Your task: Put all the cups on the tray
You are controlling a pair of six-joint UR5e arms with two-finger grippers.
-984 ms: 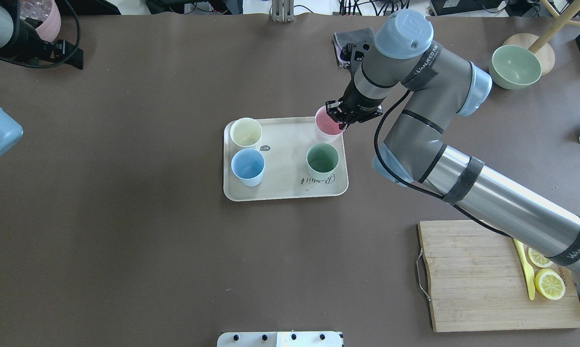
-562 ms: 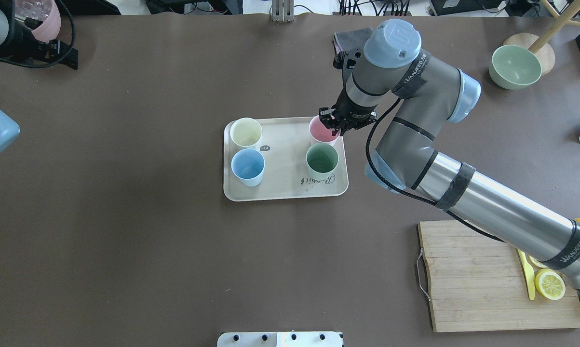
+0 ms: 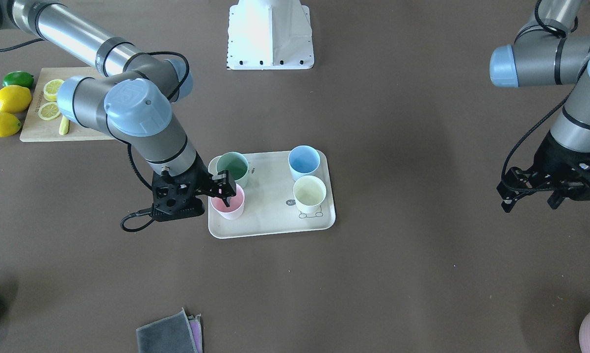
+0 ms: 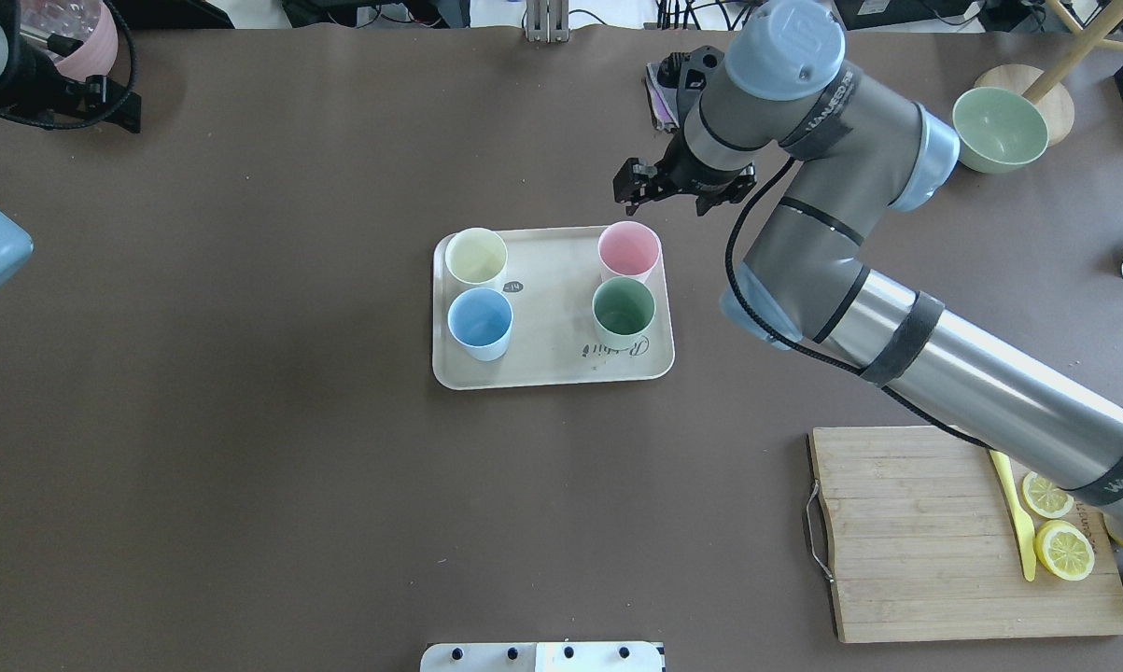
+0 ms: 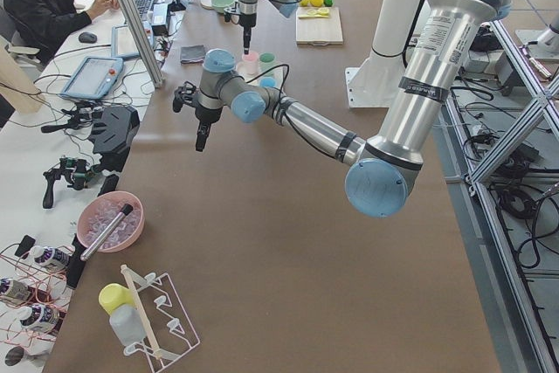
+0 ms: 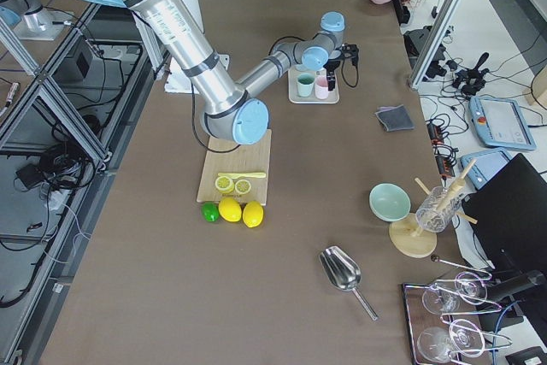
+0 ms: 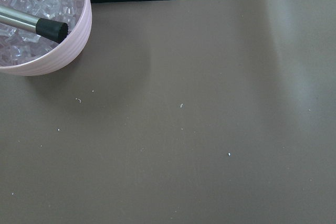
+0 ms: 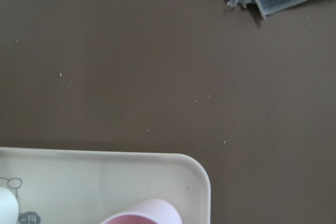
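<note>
All the cups stand upright on the beige tray [image 4: 552, 299]: cream-yellow [image 4: 476, 256], blue [image 4: 480, 322], pink [image 4: 628, 250] and green [image 4: 624, 311]. My right gripper [image 4: 666, 191] is open and empty, raised above the pink cup and apart from it. In the front view the right gripper [image 3: 222, 190] hangs over the pink cup [image 3: 230, 208]. The right wrist view shows the tray corner [image 8: 197, 179] and the pink cup's rim [image 8: 142, 214]. My left gripper [image 3: 531, 198] is open and empty, far off at the table's left side.
A wooden cutting board [image 4: 925, 532] with lemon slices and a yellow knife lies at the near right. A green bowl [image 4: 998, 126] sits far right. Folded cloths [image 3: 169, 333] lie beyond the tray. A pink bowl of ice [image 7: 37, 24] stands by the left gripper.
My right gripper carried the pink cup onto the tray's far right corner, let it go, opened, and lifted up and back from it. The left arm drifted slightly.
</note>
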